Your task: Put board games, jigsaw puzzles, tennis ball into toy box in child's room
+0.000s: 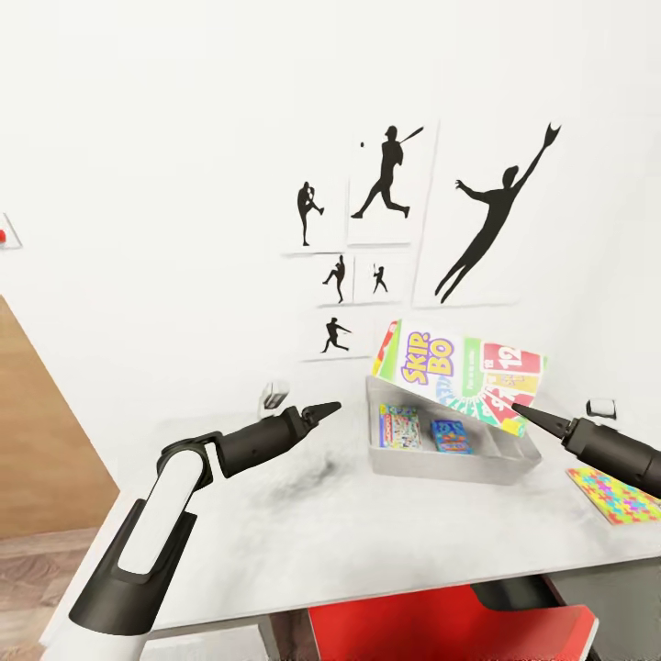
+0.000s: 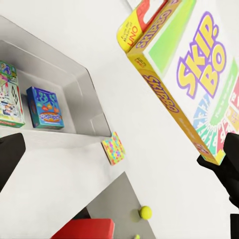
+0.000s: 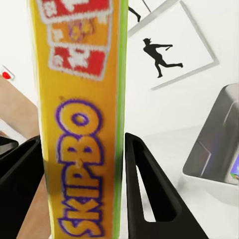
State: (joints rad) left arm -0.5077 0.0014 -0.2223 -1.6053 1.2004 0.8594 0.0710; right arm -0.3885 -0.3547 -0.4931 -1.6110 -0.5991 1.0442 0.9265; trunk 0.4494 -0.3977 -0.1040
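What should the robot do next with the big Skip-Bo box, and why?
Probably lower it into the toy box and let go. The right gripper holds the Skip-Bo box tilted above the bin, where two smaller game boxes already lie, with room beside them.

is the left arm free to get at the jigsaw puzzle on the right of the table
Probably not easily: the jigsaw puzzle lies beyond the toy box, under the right gripper holding the SKIP-BO box.

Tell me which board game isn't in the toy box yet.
The SKIP-BO game, held tilted above the toy box by the right gripper. The white Monopoly box and smaller blue box already lie inside.
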